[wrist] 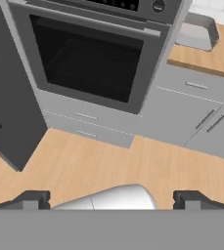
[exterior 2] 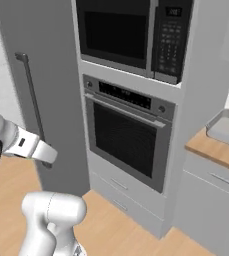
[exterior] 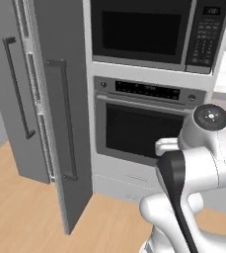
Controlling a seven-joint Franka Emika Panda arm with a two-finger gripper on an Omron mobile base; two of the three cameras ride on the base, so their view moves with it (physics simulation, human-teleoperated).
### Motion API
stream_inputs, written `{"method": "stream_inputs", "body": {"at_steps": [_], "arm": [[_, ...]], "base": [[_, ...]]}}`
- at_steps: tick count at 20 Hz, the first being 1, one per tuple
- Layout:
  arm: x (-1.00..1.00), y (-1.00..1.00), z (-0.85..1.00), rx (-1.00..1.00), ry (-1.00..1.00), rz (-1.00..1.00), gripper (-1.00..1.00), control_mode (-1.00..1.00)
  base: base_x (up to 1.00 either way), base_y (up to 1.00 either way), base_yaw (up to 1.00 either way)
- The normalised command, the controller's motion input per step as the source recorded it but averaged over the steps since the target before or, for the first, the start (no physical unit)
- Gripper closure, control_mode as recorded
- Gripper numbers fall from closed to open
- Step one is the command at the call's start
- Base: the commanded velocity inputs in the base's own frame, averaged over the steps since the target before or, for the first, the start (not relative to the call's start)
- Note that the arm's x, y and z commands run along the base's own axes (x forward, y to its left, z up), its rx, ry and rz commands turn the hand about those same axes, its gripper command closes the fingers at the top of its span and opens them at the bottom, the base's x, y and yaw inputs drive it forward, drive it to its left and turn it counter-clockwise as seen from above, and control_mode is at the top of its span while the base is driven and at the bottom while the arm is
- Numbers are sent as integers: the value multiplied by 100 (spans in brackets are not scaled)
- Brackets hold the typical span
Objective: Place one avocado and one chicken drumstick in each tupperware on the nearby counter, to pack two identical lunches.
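Observation:
One pale-grey tupperware sits on the tan counter to the right of the oven column; in the hand view that tupperware is at the top right on the counter. No avocado and no chicken drumstick are in view, and nothing can be seen inside the container from here. My gripper hangs over the wooden floor in front of the oven, open, its dark fingertips far apart with nothing between them.
A wall oven with a microwave above it faces me. To its left stands a grey fridge whose door is swung out. Grey drawer fronts run below the counter. Wooden floor lies in front.

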Motion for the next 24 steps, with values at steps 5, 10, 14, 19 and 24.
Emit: {"method": "stream_inputs", "body": {"at_steps": [5,10,14,19,24], "arm": [[0,0,0,0,0,0,-100,100],[0,0,0,0,0,0,-100,100],[0,0,0,0,0,0,-100,100],[0,0,0,0,0,0,-100,100],[0,0,0,0,0,0,-100,100]], "base": [[-3,100,19],[4,100,2],[39,100,0],[67,100,-2],[59,100,-15]]}}
